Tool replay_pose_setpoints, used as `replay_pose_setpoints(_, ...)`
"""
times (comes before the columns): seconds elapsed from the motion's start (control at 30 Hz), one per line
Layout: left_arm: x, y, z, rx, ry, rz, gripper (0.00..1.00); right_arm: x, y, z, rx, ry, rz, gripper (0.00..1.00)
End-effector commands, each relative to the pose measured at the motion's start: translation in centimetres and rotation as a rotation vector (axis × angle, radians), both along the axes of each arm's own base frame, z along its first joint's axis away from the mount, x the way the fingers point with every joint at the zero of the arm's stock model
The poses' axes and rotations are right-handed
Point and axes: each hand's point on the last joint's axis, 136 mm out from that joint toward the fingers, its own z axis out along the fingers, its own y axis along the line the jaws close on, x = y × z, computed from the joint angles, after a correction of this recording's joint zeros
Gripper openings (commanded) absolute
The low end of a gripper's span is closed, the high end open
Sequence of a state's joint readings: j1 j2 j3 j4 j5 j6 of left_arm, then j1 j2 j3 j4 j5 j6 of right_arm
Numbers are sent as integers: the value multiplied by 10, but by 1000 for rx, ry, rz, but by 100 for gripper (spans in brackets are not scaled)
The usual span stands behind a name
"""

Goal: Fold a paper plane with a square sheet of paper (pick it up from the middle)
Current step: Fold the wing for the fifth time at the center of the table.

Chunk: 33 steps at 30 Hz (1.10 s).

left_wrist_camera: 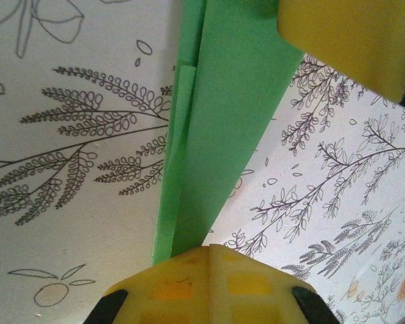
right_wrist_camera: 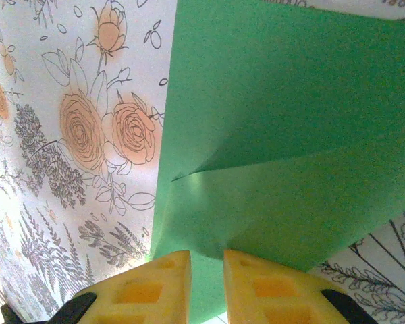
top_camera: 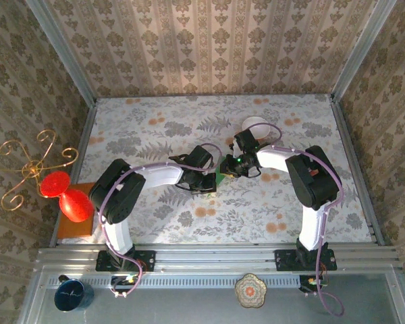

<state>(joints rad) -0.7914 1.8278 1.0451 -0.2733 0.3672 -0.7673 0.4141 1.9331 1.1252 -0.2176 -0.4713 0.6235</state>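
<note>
The square sheet of paper (top_camera: 220, 177) is bright green and folded into a narrow strip with layered flaps, lying mid-table between the two arms. In the left wrist view the paper (left_wrist_camera: 223, 121) runs up from my left gripper (left_wrist_camera: 212, 251), whose yellow pads meet over its near end; I cannot tell whether they pinch it. A yellow finger (left_wrist_camera: 344, 40) of the right gripper sits at the paper's far end. In the right wrist view my right gripper (right_wrist_camera: 207, 260) stands with a narrow gap over the paper (right_wrist_camera: 290, 101), a raised flap just beyond its tips. Seen from above, left gripper (top_camera: 208, 183) and right gripper (top_camera: 228, 167) nearly touch.
A white bowl (top_camera: 255, 125) sits just behind the right arm. An orange board (top_camera: 74, 228) with a red object (top_camera: 67, 196) and a gold wire stand (top_camera: 27, 165) are at the left edge. A blue cup (top_camera: 73, 295) and a patterned dish (top_camera: 250, 290) rest on the near rail.
</note>
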Motion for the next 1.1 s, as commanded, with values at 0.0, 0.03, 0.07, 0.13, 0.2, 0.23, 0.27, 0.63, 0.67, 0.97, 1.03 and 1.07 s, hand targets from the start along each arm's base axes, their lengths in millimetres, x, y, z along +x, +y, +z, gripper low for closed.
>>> replay_pose_setpoints(0.0, -12, 10, -19, 48, 53, 10, 6, 1, -6, -8, -45, 16, 0, 23)
replay_pose_setpoints(0.03, -11, 10, -20, 49, 54, 12, 6, 1, -6, -9, -48, 17, 0, 23)
replay_pose_setpoints(0.07, -12, 11, -22, 54, 58, 12, 6, 1, -6, -9, -48, 17, 1, 23)
replay_pose_setpoints(0.13, -13, 12, -24, 58, 61, 13, 6, 1, -6, -10, -51, 21, 1, 23)
replay_pose_setpoints(0.2, -13, 12, -25, 58, 61, 14, 6, 1, -6, -11, -56, 23, 1, 23)
replay_pose_setpoints(0.23, -13, 13, -26, 60, 62, 14, 6, 1, -7, -11, -57, 23, 1, 23)
replay_pose_setpoints(0.27, -13, 13, -26, 60, 61, 14, 6, 1, -7, -12, -60, 25, 0, 23)
replay_pose_setpoints(0.63, -7, 11, -10, 7, 25, 28, 6, 0, -8, -14, -74, 38, 0, 23)
replay_pose_setpoints(0.67, -4, 7, 0, -20, 2, 26, 6, 0, -7, -13, -73, 34, 0, 23)
replay_pose_setpoints(0.97, 26, -2, 27, -114, -71, 76, 7, 2, -2, 0, -38, 16, 2, 23)
replay_pose_setpoints(1.03, 31, -5, 25, -114, -71, 83, 7, 2, -1, 1, -32, 15, 4, 23)
replay_pose_setpoints(1.07, 32, -6, 23, -108, -69, 83, 7, 2, 0, 2, -30, 13, 4, 23)
